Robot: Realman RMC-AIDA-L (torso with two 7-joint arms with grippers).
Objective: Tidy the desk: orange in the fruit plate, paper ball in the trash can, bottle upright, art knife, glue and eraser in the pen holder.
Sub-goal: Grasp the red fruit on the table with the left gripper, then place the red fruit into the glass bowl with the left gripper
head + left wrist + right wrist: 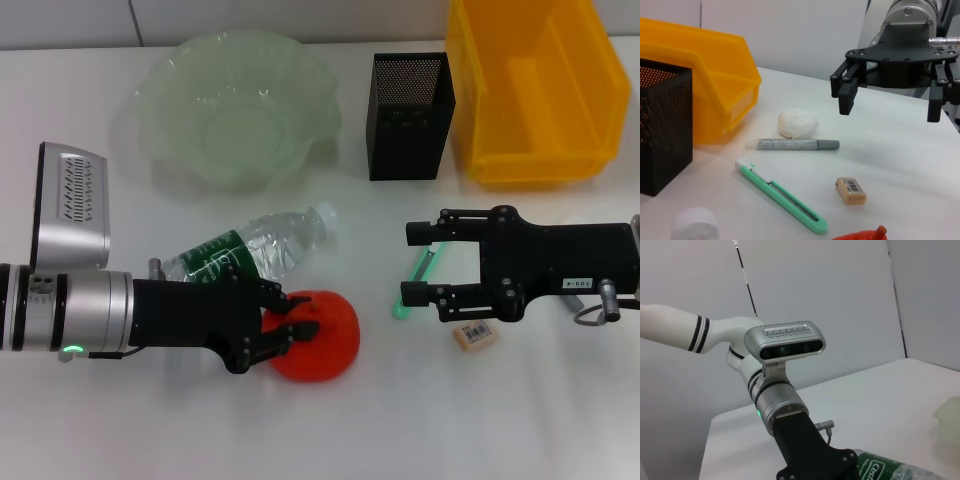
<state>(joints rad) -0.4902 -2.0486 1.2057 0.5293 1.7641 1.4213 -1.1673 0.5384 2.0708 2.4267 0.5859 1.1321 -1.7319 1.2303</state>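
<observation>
The orange (325, 338) lies on the table at front centre. My left gripper (288, 318) is closing its fingers on the orange's left side. The bottle (250, 252) lies on its side just behind that gripper. My right gripper (415, 262) hovers open over the green art knife (421, 272), also seen as art knife (782, 197). The eraser (475, 335) lies beside it. The left wrist view shows the glue (795, 144), the paper ball (797, 123), the eraser (851, 190) and the open right gripper (890, 102) above them.
The green glass fruit plate (170, 100) stands at the back left. The black mesh pen holder (408, 120) is at the back centre. The yellow bin (470, 90) stands at the back right.
</observation>
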